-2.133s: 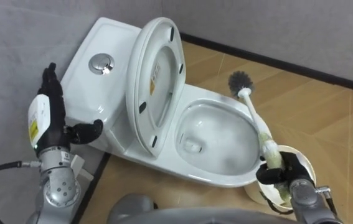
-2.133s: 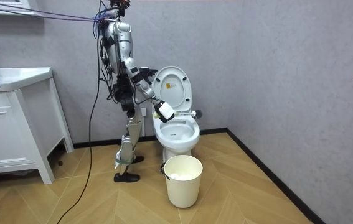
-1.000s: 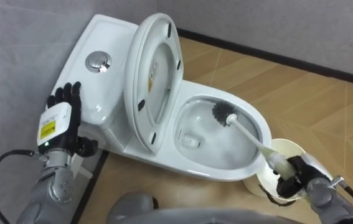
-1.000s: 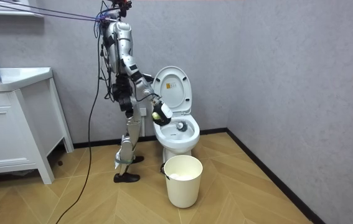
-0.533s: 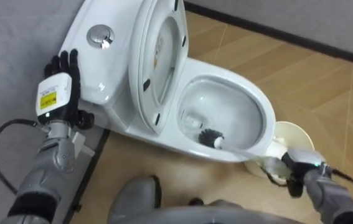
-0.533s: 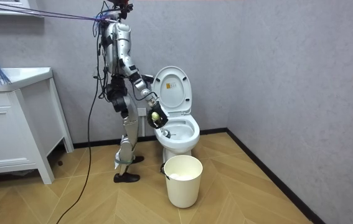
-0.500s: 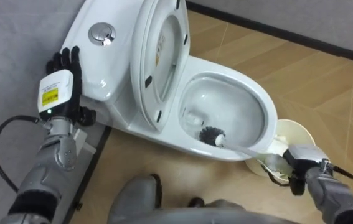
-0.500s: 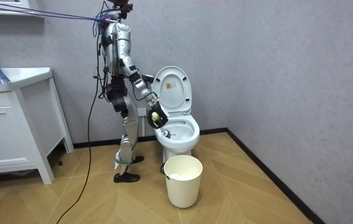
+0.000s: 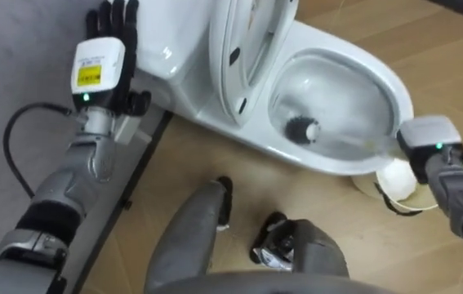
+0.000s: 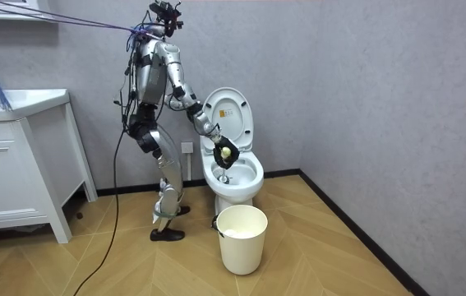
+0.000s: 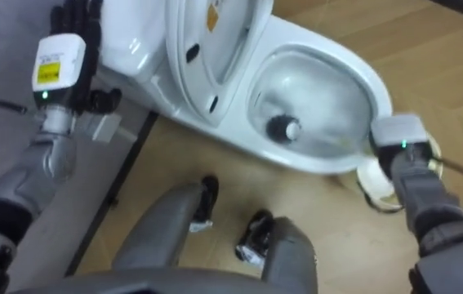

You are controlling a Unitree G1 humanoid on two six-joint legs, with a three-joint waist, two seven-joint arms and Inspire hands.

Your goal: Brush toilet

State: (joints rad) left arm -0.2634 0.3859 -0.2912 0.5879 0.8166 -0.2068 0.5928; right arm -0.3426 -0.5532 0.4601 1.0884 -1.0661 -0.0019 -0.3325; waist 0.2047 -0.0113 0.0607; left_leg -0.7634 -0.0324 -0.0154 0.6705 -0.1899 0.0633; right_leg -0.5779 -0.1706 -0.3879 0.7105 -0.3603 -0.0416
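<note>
The white toilet stands with its lid raised. A toilet brush with a dark bristle head is down inside the bowl, near its near wall. Its pale handle runs right across the bowl into my right hand, which is shut on it at the bowl's right rim. My left hand is open with straight fingers, beside the tank's left side. In the room view I stand bent forward over the toilet, with my right hand above the bowl.
A white bin stands on the wood floor in front of the toilet; its rim shows under my right wrist. A white cabinet is at the room view's left. The grey wall is behind the tank.
The brush head has dropped from above the rim into the bowl and swept toward its near side. I have bent further forward, so the eye views look more steeply down. The left hand stays by the tank.
</note>
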